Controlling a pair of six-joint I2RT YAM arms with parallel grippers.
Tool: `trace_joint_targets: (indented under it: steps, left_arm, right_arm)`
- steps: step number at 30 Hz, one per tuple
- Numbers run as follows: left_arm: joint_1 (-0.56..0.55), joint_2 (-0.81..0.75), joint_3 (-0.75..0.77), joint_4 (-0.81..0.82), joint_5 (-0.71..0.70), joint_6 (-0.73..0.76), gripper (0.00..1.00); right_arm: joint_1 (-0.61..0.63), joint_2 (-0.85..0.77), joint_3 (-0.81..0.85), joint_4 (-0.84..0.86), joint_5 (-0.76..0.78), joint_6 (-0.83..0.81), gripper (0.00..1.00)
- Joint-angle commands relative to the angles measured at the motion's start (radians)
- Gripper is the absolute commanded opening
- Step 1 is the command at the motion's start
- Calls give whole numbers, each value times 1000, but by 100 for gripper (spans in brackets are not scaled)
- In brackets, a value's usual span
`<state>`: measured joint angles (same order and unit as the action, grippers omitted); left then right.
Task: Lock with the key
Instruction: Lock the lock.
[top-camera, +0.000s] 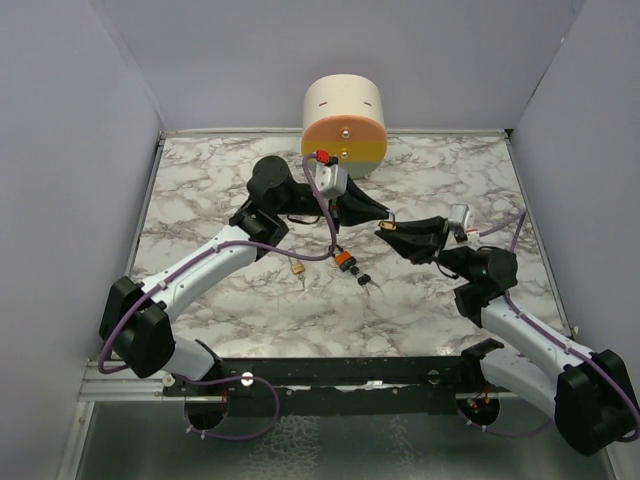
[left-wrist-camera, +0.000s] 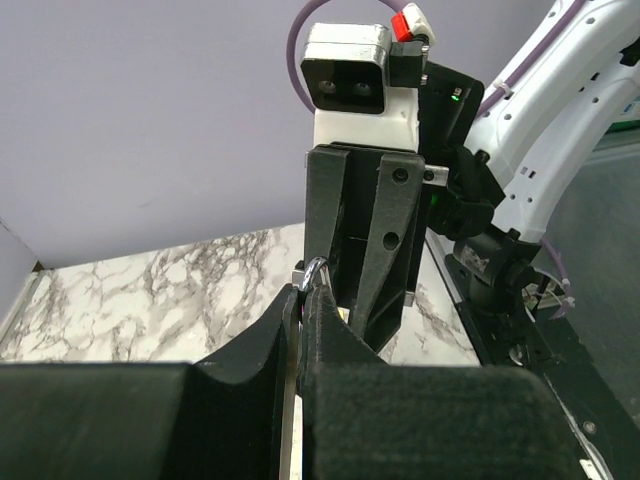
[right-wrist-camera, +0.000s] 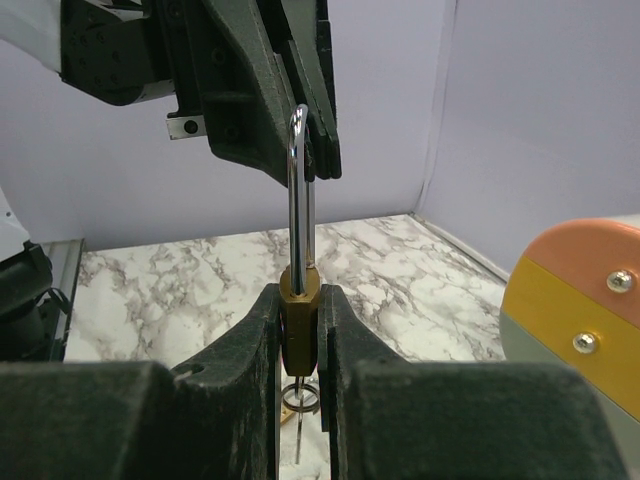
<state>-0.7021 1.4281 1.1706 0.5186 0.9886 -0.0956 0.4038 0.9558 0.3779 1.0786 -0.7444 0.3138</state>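
The right hand (right-wrist-camera: 300, 305) was clenched on a small brass padlock (right-wrist-camera: 299, 290) and held it up off the grey-white marble tabletop (top-camera: 200, 180). The padlock's tall silver loop (right-wrist-camera: 298, 190) stood straight up out of this hand. The left hand (left-wrist-camera: 308, 290) faced it from the other side. Its fingers were tight together and pinched the top of that loop.

The tiny black-headed key bunch (top-camera: 364, 279) lay on the tabletop, under both hands and a little nearer the arm bases. No hand touched it. A small orange and black thing (top-camera: 345, 260) lay just beside the key bunch. Another little brass padlock (top-camera: 297, 268) lay farther out on the left hand's side. A big round cream, orange and yellow drum (top-camera: 343, 115) stood beyond the hands.
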Motion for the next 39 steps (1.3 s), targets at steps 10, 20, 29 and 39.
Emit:
trace_joint_targets:
  steps: [10,20,29,39]
  left_arm:
    - [-37,-29,-30,-98,22,33,0]
    - [-42,-10,-21,-103,21,25,0]
    - [-48,2,-22,-117,23,26,0]
    - [-55,36,25,-253,-46,90,0]
  right_arm:
    - [16,-55,24,101,54,-96,2]
    - [16,-69,10,138,115,-105,2]
    - [16,-68,54,148,195,-153,2]
    - [17,-52,144,199,157,-211,2]
